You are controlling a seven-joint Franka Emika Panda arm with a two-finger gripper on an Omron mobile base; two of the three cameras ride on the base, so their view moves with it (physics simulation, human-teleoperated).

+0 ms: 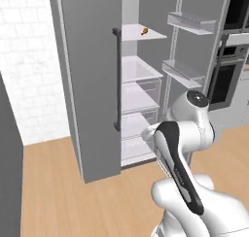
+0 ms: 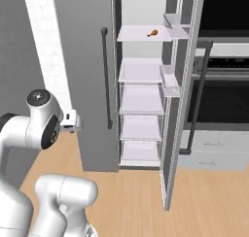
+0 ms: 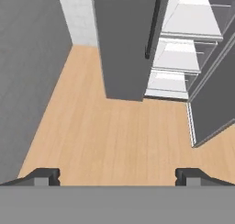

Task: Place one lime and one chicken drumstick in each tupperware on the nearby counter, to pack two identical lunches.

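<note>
No readable writing seen. Fridge (image 1: pixel 92 85) stood open; chicken drumstick (image 1: pixel 145 31) lay alone on upper shelf (image 1: pixel 141 34), small, orange-brown, thin bone stub. Lower shelves and drawers looked bare. Gripper (image 3: pixel 117 175) spread wide, holding nothing, above wood floor (image 3: pixel 114 136) near fridge.

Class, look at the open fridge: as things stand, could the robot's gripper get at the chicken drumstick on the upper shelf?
Probably yes. The chicken drumstick lies alone on an upper fridge shelf, the door stands open, and the gripper is open and empty. It is high and well away, so the arm must stretch far.
</note>
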